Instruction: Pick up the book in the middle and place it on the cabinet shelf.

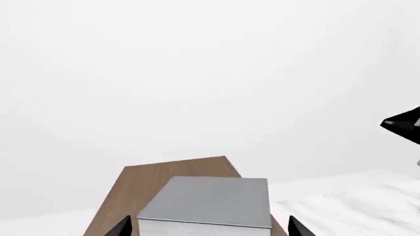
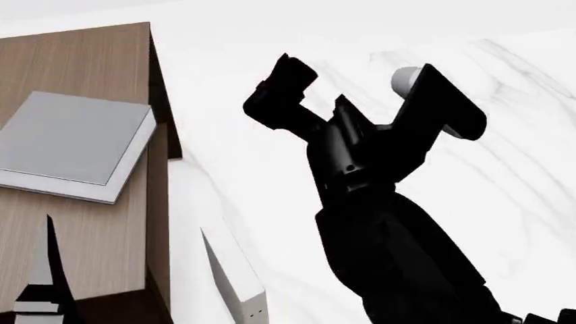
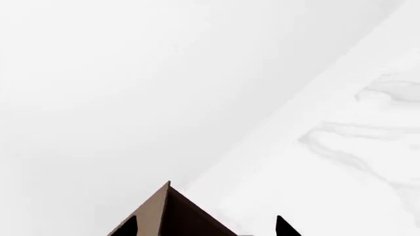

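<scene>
The slate-grey book (image 2: 77, 138) with white page edges lies flat on the brown wood-grain cabinet top (image 2: 81, 61). In the left wrist view the book (image 1: 210, 199) rests on the cabinet (image 1: 141, 179), in line between my left gripper's (image 1: 210, 229) two dark fingertips, which stand wide apart and clear of its sides. The left gripper is open and empty; one of its fingers (image 2: 45, 266) shows in the head view just short of the book. My right gripper (image 3: 204, 227) is open and empty, held high beside the cabinet's corner (image 3: 164, 214). It also shows in the head view (image 2: 280, 84).
An off-white book (image 2: 232, 280) stands on the white marble table (image 2: 504, 175) just right of the cabinet's dark side. The black right arm (image 2: 387, 223) rises across the middle of the head view. The right gripper's tip (image 1: 404, 125) shows in the left wrist view.
</scene>
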{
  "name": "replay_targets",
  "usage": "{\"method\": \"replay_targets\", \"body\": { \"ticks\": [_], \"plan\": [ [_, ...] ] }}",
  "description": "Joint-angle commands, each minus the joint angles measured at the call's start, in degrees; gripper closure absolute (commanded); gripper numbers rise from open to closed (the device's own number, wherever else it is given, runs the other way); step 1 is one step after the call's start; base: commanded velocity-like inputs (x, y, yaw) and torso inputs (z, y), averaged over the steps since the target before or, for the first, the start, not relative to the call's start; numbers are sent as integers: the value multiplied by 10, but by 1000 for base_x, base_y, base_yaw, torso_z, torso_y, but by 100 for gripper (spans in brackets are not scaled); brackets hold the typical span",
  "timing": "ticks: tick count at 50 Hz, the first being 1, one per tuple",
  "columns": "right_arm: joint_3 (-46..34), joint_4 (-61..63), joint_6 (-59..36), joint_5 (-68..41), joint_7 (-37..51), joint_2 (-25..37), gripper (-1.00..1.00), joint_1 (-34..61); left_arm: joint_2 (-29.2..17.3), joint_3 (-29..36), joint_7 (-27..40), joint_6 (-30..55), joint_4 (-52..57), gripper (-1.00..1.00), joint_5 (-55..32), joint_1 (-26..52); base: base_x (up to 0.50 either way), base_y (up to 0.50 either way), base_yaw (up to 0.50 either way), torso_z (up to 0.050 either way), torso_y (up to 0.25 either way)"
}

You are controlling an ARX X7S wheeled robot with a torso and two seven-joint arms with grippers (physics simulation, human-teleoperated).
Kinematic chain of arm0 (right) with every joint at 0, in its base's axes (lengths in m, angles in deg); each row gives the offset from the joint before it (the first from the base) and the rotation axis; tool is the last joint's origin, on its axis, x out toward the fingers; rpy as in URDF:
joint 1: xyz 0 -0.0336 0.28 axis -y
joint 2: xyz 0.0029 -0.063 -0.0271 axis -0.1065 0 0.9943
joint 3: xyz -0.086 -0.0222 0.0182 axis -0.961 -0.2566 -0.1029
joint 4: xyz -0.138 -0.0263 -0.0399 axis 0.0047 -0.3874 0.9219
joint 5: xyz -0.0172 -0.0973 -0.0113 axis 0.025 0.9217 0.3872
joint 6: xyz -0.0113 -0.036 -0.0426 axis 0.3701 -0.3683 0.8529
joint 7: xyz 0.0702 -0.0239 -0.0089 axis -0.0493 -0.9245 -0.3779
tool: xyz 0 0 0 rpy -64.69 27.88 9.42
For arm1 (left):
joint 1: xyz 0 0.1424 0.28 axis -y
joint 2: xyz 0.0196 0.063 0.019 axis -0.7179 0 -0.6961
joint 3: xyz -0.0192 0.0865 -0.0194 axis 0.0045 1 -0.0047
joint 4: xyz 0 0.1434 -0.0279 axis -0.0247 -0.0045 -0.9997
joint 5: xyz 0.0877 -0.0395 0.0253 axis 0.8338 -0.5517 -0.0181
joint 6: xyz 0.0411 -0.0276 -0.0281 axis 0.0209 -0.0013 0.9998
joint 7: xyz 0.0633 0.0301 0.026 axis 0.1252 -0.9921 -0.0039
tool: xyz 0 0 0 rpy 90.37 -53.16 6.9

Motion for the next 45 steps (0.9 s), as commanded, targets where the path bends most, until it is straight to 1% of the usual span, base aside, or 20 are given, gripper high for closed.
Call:
{"method": "replay_targets", "body": {
  "ticks": [1, 3, 4, 5, 6, 7, 9, 10, 11, 14, 15, 16, 17, 19, 20, 21, 22, 25, 29, 45],
  "plan": [
    [-38, 96, 66, 245, 164, 125, -100, 50, -10, -22, -32, 99, 45, -100, -34, 154, 0, 0, 0, 0, 10],
    [-32, 110, 49, 271, 205, 144, -100, 91, -5, -37, -26, 158, 59, -100, -70, 223, 0, 0, 0, 0, 0],
    [-32, 116, 15, 293, 234, 158, -100, 139, -5, -40, -23, 214, 72, -100, -95, 306, 0, 0, 0, 0, 0],
    [-31, 117, -4, 306, 246, 164, -100, 166, -6, -36, -19, 250, 76, -100, -104, 357, 0, 0, 0, 0, 0],
    [-30, 119, -16, 313, 256, 168, -100, 184, -3, -40, -17, 273, 75, -100, -118, 387, 0, 0, 0, 10, 0],
    [-24, 117, -47, 338, 293, 178, -100, 233, 8, -54, -17, 318, 66, -100, -148, 469, 0, 0, 0, 0, 0],
    [-22, 113, -104, 339, 298, 188, -100, 296, 19, -65, -20, 361, 47, -100, -179, 558, 0, 0, 0, 0, 0],
    [-18, 110, -119, 353, 307, 191, -100, 321, 23, -67, -23, 372, 37, -100, -187, 591, 0, 0, 0, 0, 0],
    [-13, 104, -157, 357, 305, 197, -100, 371, 21, -56, -32, 377, 5, -100, -178, 648, 0, 0, 0, 0, 0],
    [8, 79, -179, 306, 261, 193, -100, 406, 21, -41, -49, 369, -43, -100, -164, 715, 0, 0, 0, 0, 3],
    [3, 45, -212, 314, 252, 186, -100, 434, 27, -34, -66, 352, -95, -100, -155, 747, 0, 0, 0, 0, 0],
    [6, 30, -222, 302, 239, 182, -100, 442, 30, -29, -76, 337, -123, -100, -146, 761, 0, 0, 0, 0, 0],
    [7, 2, -241, 295, 230, 173, -100, 458, 32, -10, -93, 307, -178, -100, -123, 786, 0, 0, 0, 0, 0],
    [9, -20, -256, 294, 215, 165, -100, 472, 36, 8, -106, 279, -230, -100, -100, 809, 0, 0, 0, 0, 0],
    [11, -36, -268, 290, 209, 158, -100, 484, 49, 9, -116, 266, -268, -100, -97, 835, 0, 0, 0, 0, 0],
    [11, -46, -274, 291, 204, 154, -100, 489, 48, 28, -121, 257, -285, -100, -80, 853, 0, 0, 0, 0, 0],
    [13, -51, -276, 289, 202, 152, -100, 491, 52, 31, -125, 254, -299, -100, -79, 863, 0, 0, 0, 0, 0],
    [18, -75, -286, 286, 190, 142, -100, 498, 75, 52, -148, 214, -389, -100, -56, 919, 0, 0, 0, 0, 0],
    [20, -81, -290, 287, 182, 138, -100, 495, 95, 63, -160, 181, -452, -100, -41, 950, 0, 0, 0, 0, 0],
    [32, -78, -304, 290, 174, 143, -100, 493, 108, 68, -169, 148, -493, -100, -39, 946, 0, 0, 0, 0, 0]
  ]
}}
